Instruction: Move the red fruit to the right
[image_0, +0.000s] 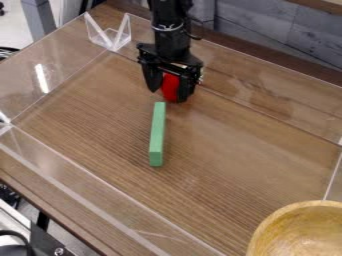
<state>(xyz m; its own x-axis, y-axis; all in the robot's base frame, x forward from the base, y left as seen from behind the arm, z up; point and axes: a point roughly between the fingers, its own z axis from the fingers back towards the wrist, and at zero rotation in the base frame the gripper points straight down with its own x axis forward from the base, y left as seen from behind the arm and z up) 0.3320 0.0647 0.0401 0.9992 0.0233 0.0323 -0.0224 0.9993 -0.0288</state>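
Sitting on a wood-grain table (241, 150) boxed in by clear acrylic walls (54, 70), with loads of bare board running off to the right. Peeking in at the bottom right corner: wooden bowl (305, 232). Lying mid-table, green stick (158, 133). Pointing straight down, gripper (173, 88), jaws closed on the red fruit (174, 88) just beyond the stick's far end.

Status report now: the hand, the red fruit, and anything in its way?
Hand closed on the red fruit, gripping it. Fruit on the table. Green stick just in front; path right looks free.
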